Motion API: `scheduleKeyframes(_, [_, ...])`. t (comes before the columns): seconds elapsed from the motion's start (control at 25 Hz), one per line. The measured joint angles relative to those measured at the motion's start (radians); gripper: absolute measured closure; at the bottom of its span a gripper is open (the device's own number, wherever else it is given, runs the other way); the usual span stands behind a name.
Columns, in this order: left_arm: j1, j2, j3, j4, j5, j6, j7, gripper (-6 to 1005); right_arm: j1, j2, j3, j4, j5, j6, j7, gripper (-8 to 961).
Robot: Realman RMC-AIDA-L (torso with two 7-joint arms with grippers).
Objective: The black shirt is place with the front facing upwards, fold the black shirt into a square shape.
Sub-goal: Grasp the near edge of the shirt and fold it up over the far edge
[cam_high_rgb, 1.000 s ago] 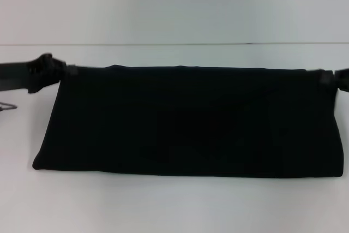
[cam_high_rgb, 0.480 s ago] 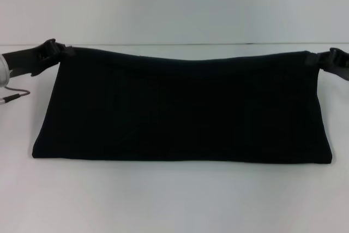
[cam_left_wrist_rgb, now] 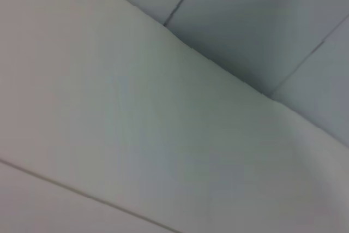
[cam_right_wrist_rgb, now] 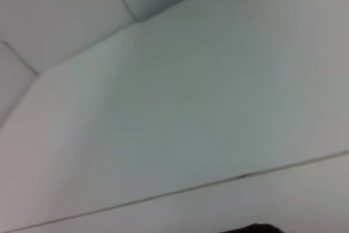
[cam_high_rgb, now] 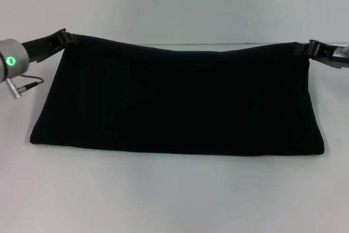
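Black shirt [cam_high_rgb: 177,102]: folded band spanning mid-frame in the head view, lower fold resting on the white table [cam_high_rgb: 174,195], top edge hanging in a slight sag between two corners.
Left gripper [cam_high_rgb: 64,38]: upper left of frame, clamped on the shirt's top-left corner.
Right gripper [cam_high_rgb: 311,49]: upper right of frame, clamped on the top-right corner.
Change: over the last second both corners have moved back across the table and the cloth has shifted with them; likely to lay it down.
Wrist views: only pale surfaces.

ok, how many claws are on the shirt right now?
2. The left claw grips the upper left corner of the black shirt; the right claw grips its upper right corner. Both hold it lifted above the table.
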Motion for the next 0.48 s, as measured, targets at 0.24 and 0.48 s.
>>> scheduleKeyframes(0.24, [-0.035, -0.055, 0.006, -0.008, -0.002, -0.172, 0.071, 944, 0.033, 0.060, -0.028, 0.002, 0.001, 0.201, -0.083, 911])
scheduleKeyframes(0.48, [-0.051, -0.097, 0.082, -0.010, -0.008, -0.308, 0.104, 941, 0.049, 0.077, -0.040, 0.007, 0.004, 0.281, -0.139, 866])
